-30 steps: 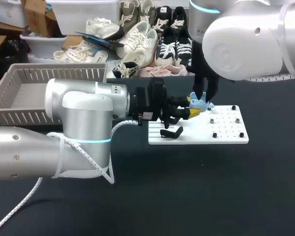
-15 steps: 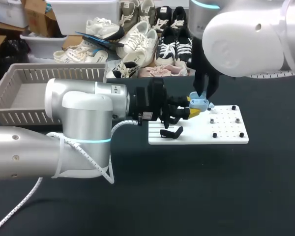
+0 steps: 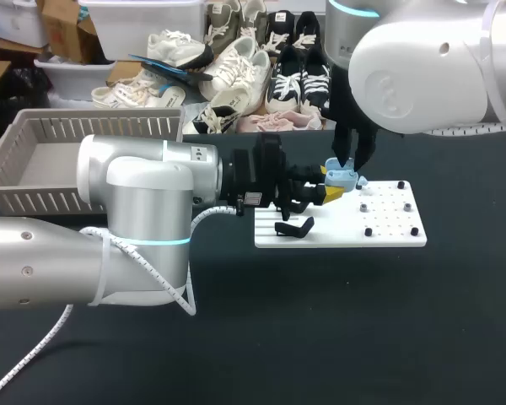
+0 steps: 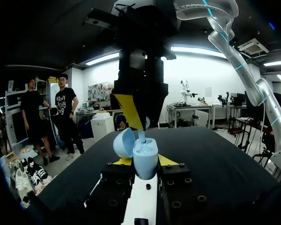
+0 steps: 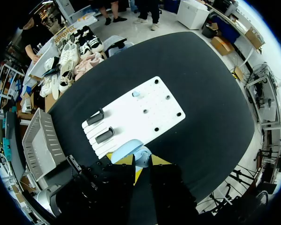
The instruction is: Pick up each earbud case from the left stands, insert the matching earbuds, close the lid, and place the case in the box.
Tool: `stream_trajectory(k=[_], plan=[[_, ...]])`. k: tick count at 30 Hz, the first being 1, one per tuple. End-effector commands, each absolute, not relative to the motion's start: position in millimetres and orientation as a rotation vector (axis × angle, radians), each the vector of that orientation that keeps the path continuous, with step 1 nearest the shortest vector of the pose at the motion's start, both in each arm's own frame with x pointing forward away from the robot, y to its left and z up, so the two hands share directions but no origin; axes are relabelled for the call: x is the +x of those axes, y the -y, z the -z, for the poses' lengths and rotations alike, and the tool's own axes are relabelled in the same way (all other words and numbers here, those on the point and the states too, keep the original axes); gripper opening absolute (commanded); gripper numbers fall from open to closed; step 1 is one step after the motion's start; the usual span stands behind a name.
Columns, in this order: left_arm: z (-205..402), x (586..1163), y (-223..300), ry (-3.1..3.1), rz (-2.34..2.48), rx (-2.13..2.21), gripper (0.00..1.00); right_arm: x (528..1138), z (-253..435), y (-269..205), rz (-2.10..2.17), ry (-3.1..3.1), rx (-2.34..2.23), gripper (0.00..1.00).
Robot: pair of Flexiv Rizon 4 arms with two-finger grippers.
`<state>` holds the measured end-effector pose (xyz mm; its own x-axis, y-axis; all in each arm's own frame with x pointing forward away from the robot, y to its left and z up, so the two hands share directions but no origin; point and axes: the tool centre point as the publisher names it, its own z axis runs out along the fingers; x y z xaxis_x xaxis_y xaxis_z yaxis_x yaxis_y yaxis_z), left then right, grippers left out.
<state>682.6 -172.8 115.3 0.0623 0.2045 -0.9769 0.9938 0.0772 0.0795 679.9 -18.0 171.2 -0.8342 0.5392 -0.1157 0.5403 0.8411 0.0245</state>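
Black table (image 3: pixel 320 321) below. My left gripper (image 4: pixel 145 161) hugs the open blue case (image 4: pixel 145 154) tight. At 12 o'clock my right gripper (image 4: pixel 138 117) seems to be putting in an earbud (image 4: pixel 142 136); I cannot tell its grip. Next I must fetch and insert the other earbud from the white board.

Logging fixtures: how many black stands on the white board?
2. One stand near the board's end, the other beside it, closer to the blue case. Others may be hidden.

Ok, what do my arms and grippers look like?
The left arm and right arm are rounded silver-grey tubes with glowing blue joint rings. A white cable runs along the left arm. The left gripper and right gripper are black with yellow-tipped fingers.
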Motion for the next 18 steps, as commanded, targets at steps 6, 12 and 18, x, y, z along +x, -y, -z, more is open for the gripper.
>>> stream_trajectory(k=[6, 12, 18], plan=[[-114.8, 681.9, 172.8, -1.339, 0.99, 1.323, 0.0, 677.0, -175.7, 22.3, 0.013, -2.887, 0.863, 0.0], [-114.8, 681.9, 172.8, -1.339, 0.99, 1.323, 0.0, 675.1, -174.4, 23.7, 0.013, -2.887, 0.87, 0.0], [-114.8, 681.9, 172.8, -1.339, 0.99, 1.323, 0.0, 674.3, -172.4, 23.3, 0.011, -2.892, 0.874, 0.0]])
